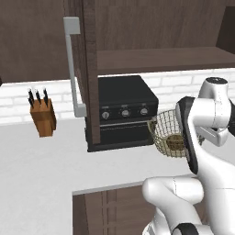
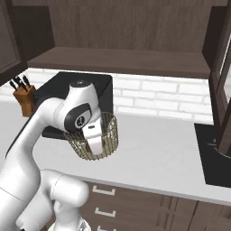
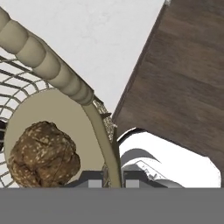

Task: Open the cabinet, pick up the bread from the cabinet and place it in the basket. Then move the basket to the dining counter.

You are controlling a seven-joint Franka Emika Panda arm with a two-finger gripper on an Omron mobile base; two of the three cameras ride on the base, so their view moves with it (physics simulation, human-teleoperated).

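Up off the white worktop (image 2: 158,149), hanging in the air in front of the black oven (image 1: 124,112): the basket (image 2: 108,135), tan wire mesh, carried by the gripper (image 3: 113,177). Seen from the hand view, fingertips (image 3: 94,179) pressed either side of the basket's wall just under the thick rolled rim, clenched on the mesh, one tip inside, one outside. Down in the bottom of the basket, resting on the flat tan base: the bread (image 3: 43,155), brown, mottled, rounded. Also glimpsed through the mesh in the left base view, low in the bowl (image 1: 174,141).

Basket tilted slightly, upper rim towards the arm. Arm (image 2: 49,122) rising from the lower left of the right base view, elbow bent, wrist curling over the near side of the basket and hiding part of it. Same arm in the left base view, covering the basket's right side.

Above, the cabinet (image 1: 151,32) standing open, dark brown, brown shelf (image 2: 122,61) bare and in plain sight. Door (image 1: 89,69) swung out edge-on to the left of the oven, long grey bar handle (image 1: 73,69) on it. Far left, against the brick backsplash (image 2: 158,97), a wooden knife block (image 1: 42,118) with black handles sticking up, well apart from the oven. Under the worktop edge, brown drawer fronts (image 2: 126,205) with pale handles.
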